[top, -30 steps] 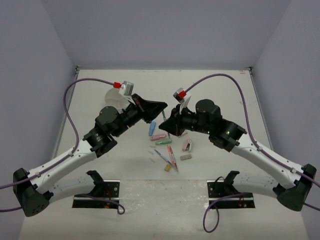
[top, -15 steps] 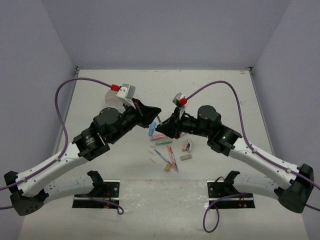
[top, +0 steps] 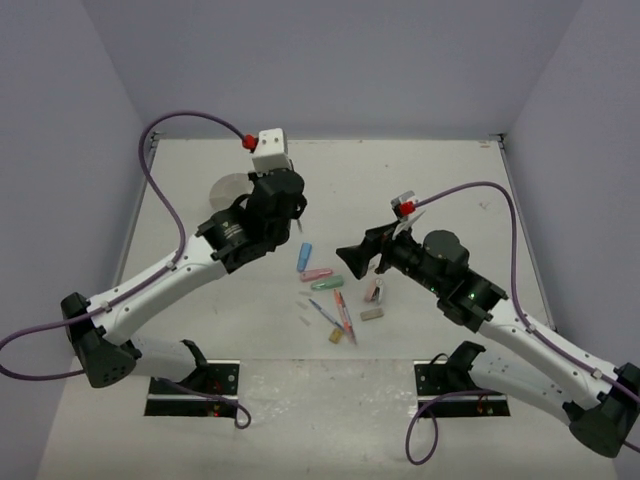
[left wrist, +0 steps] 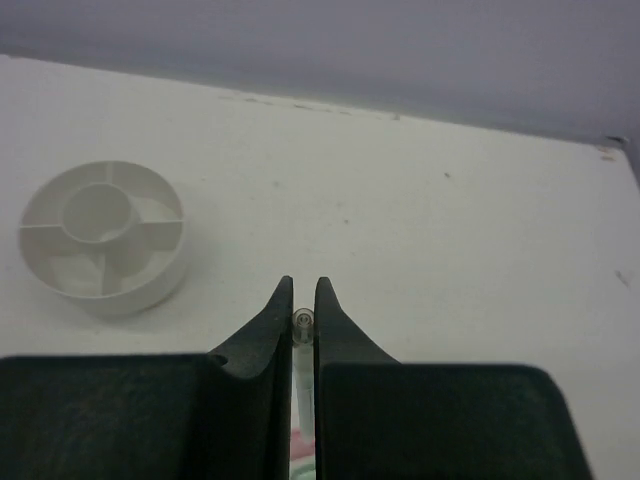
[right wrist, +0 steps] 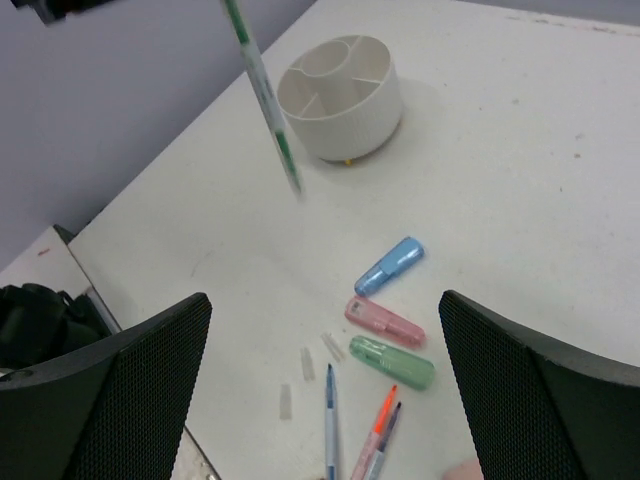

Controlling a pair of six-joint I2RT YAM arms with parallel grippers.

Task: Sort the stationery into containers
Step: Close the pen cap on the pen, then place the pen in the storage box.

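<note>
Green pen clamped in L pincer, white tub ahead-left

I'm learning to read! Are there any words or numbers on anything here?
No text can be read anywhere.
The white tub is plain.
The blue piece, pink piece and green piece show no lettering.
The green-and-white pen in the left gripper is too thin and blurred to tell.
</note>
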